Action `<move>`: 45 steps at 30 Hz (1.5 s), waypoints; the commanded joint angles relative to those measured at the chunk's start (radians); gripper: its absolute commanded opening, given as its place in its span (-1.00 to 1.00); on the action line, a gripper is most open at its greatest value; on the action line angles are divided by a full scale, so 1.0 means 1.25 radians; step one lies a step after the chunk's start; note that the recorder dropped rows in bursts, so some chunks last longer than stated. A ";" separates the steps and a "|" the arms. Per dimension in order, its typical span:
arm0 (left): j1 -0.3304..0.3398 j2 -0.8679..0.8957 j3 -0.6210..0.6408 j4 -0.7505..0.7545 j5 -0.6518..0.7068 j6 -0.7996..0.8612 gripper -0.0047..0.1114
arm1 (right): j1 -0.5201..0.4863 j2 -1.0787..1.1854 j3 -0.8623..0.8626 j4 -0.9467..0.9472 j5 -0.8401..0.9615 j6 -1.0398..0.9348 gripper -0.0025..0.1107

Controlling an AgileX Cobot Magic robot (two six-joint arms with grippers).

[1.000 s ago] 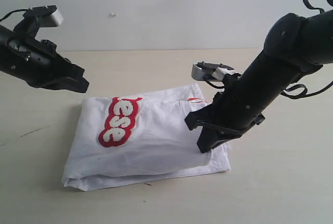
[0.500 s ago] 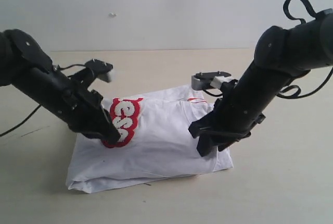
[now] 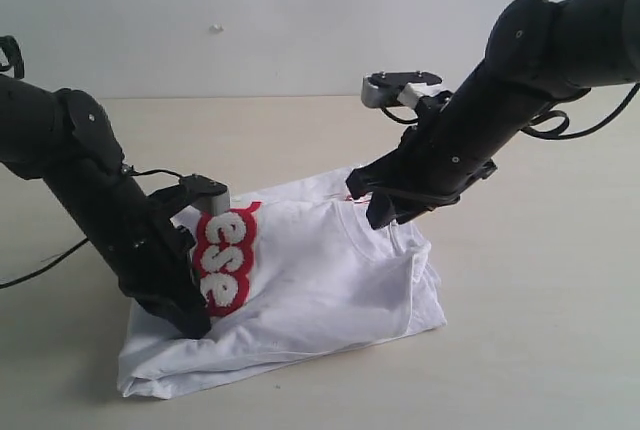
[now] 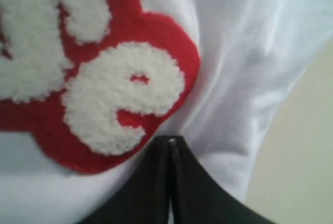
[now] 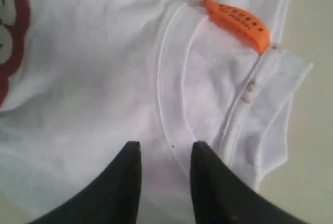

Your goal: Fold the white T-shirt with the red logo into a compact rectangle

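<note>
Left gripper closed at red logo end; right gripper narrowly parted over collar.
Exterior view: white T-shirt lies folded on the worktop, long axis running arm to arm. Left wrist view: closed tips touch cloth beside the logo. Right wrist view: collar lies under the gap, orange tag beyond.

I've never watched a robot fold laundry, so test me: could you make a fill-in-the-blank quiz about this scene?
The logo on the white T-shirt has white letters on ___.
The left gripper, beside the logo, has its jaws ___.
The right gripper, over the collar, has its jaws ___.
The tag at the collar is ___.
Missing words: red; shut; open; orange.
</note>
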 commanded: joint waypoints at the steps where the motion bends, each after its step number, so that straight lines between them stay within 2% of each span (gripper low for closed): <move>1: -0.004 -0.056 -0.019 0.009 -0.020 -0.011 -0.92 | -0.005 0.063 -0.003 -0.004 0.046 0.000 -0.70; 3: -0.004 -0.086 -0.018 -0.004 -0.058 -0.011 -0.92 | -0.005 0.099 -0.003 -0.013 0.080 0.000 -0.94; 7: -0.004 -0.111 -0.018 -0.021 -0.128 -0.013 -0.92 | -0.005 0.138 -0.003 -0.042 0.154 0.000 -0.96; 10: -0.004 -0.095 -0.018 -0.028 -0.129 -0.013 -0.92 | -0.005 0.140 -0.003 -0.066 0.156 0.009 -0.96; 18: -0.009 -0.084 -0.019 -0.075 0.033 0.068 -0.92 | -0.005 0.100 -0.068 -0.064 0.107 -0.012 -0.96; 22: -0.045 -0.084 -0.019 -0.022 0.072 0.063 -0.92 | -0.005 0.092 -0.085 -0.063 -0.013 -0.019 -0.95; 24: -0.064 -0.084 -0.019 0.033 0.076 0.023 -0.92 | -0.005 0.103 -0.085 -0.063 -0.060 -0.025 -0.86; 27: -0.088 -0.084 -0.019 0.073 0.088 0.001 -0.92 | -0.005 0.141 -0.085 -0.063 -0.105 -0.042 -0.63; 31: -0.131 -0.076 -0.019 0.040 0.024 0.014 -0.92 | -0.005 0.182 -0.095 -0.063 -0.151 -0.035 -0.60; 37: -0.191 -0.007 -0.019 0.043 -0.164 0.014 -0.92 | -0.005 0.185 -0.116 -0.063 -0.141 -0.035 -0.60; 41: -0.196 0.043 -0.019 0.073 -0.139 0.019 -0.92 | -0.005 0.168 -0.131 -0.064 -0.124 -0.035 -0.60; 45: -0.189 0.026 -0.020 0.086 -0.157 0.011 -0.92 | -0.005 0.116 -0.138 -0.083 -0.105 -0.035 -0.61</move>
